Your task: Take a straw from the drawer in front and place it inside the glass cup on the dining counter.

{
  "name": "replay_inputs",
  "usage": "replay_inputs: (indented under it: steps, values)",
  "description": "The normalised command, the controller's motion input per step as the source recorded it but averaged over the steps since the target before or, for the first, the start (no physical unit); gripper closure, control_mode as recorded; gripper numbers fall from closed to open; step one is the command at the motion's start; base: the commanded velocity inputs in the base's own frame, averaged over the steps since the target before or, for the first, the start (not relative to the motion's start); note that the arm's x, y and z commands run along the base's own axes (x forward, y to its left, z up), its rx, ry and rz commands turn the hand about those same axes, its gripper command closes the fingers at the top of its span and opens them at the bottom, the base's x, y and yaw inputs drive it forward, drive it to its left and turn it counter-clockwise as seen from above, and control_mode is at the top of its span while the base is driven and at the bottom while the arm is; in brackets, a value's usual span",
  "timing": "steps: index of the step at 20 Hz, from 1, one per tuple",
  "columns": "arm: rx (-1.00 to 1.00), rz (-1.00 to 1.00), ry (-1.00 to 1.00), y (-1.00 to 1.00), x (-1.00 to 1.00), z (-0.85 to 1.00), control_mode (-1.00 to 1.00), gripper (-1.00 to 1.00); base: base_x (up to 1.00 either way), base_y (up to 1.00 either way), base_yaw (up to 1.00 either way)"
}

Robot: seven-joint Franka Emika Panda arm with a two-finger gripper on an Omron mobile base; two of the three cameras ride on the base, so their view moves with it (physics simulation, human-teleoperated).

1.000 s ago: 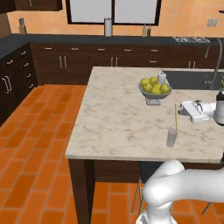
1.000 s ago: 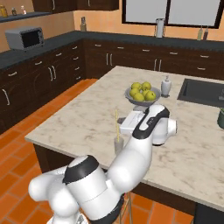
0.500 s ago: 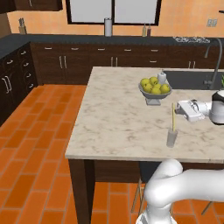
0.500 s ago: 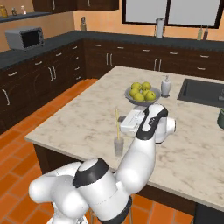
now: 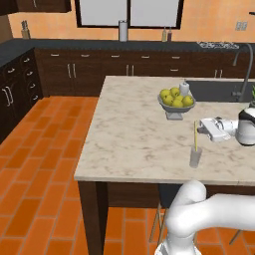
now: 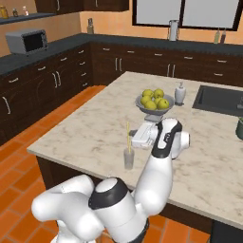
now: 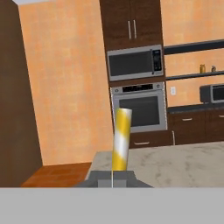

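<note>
The glass cup (image 5: 195, 157) (image 6: 128, 159) stands near the front edge of the dining counter (image 5: 134, 134) (image 6: 90, 137). The pale yellow straw (image 5: 195, 135) (image 6: 127, 135) is held almost upright over it, with nearly its whole length above the rim. My gripper (image 5: 199, 128) (image 6: 134, 137) lies level over the counter, its tips at the straw's upper part. In the hand view the straw (image 7: 120, 140) rises straight from my two nearly closed fingertips (image 7: 105, 178), so the gripper (image 7: 113, 178) looks shut on it. The drawer is out of view.
A grey bowl of yellow-green fruit (image 5: 175, 99) (image 6: 153, 102) stands behind the gripper, with a small white soap bottle (image 6: 179, 93) beside it. A sink (image 5: 219, 90) is set into the far right of the counter. Dark cabinets line the back wall.
The straw has shifted slightly left with the gripper. The wrist and forearm have swung further into the left base view. The cup has stayed put.
</note>
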Motion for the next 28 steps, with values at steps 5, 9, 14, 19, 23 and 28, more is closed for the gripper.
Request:
replay_inputs:
  steps: [5, 9, 14, 19, 23, 28]
  values:
    - [0.0, 0.0, 0.0, 0.0, 0.15, -0.18, -1.0, 1.0, 0.0, 0.0, 0.0]
    - [0.0, 0.0, -0.01, -0.09, 0.02, -0.2, -1.0, 1.0, 0.0, 0.0, 0.0]
    - [0.0, 0.0, -0.02, -0.23, -0.21, -0.19, -1.0, 1.0, 0.0, 0.0, 0.0]
    - [0.0, 0.0, -0.01, -0.1, -0.11, -0.19, -1.0, 1.0, 0.0, 0.0, 0.0]
    - [0.0, 0.0, 0.0, 0.04, 0.0, -0.12, -1.0, -1.0, 0.0, 0.0, 0.0]
    - [0.0, 0.0, -0.02, -0.04, 0.0, 0.0, -1.0, -1.0, 0.0, 0.0, 0.0]
